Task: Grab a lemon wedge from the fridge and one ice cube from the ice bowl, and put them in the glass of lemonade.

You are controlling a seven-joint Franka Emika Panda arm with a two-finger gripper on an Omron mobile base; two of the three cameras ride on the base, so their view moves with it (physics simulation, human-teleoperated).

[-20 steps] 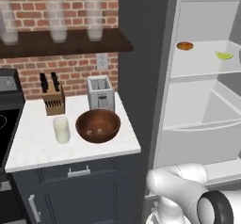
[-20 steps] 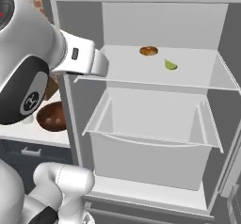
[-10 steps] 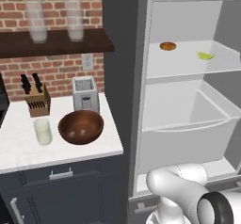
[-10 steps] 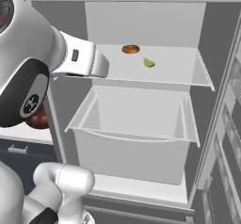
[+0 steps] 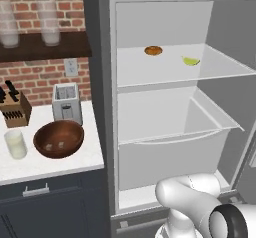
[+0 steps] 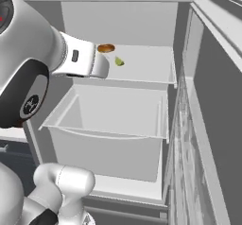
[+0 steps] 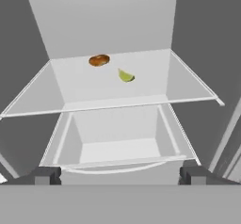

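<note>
On the white tabletop (image 5: 60,164), at far left, the glass of lemonade (image 5: 15,144) is seen upright near the front edge. A knife block (image 5: 13,111) is set behind it against the brick wall. Just beside the glass, to its right, the ice bowl (image 5: 58,138) is located; pale cubes are visible inside it. A toaster (image 5: 67,102) is positioned behind the bowl. Two frosted glasses (image 5: 48,23) are carried on the dark wall shelf above.

To the right of the tabletop, the fridge (image 5: 100,107) is presented with its door open and its white interior exposed. On the upper fridge shelf (image 5: 150,74), a flat round orange-brown item (image 5: 153,50) is placed toward the back. The lemon wedge (image 5: 190,61) is found to its right on the same shelf, near it but apart. A clear drawer (image 5: 170,152) is fitted below the shelf.

In the hand view, the pincer (image 7: 120,175) is shown with its tips spread wide and nothing between them, directed at the fridge interior, well apart from the wedge.
</note>
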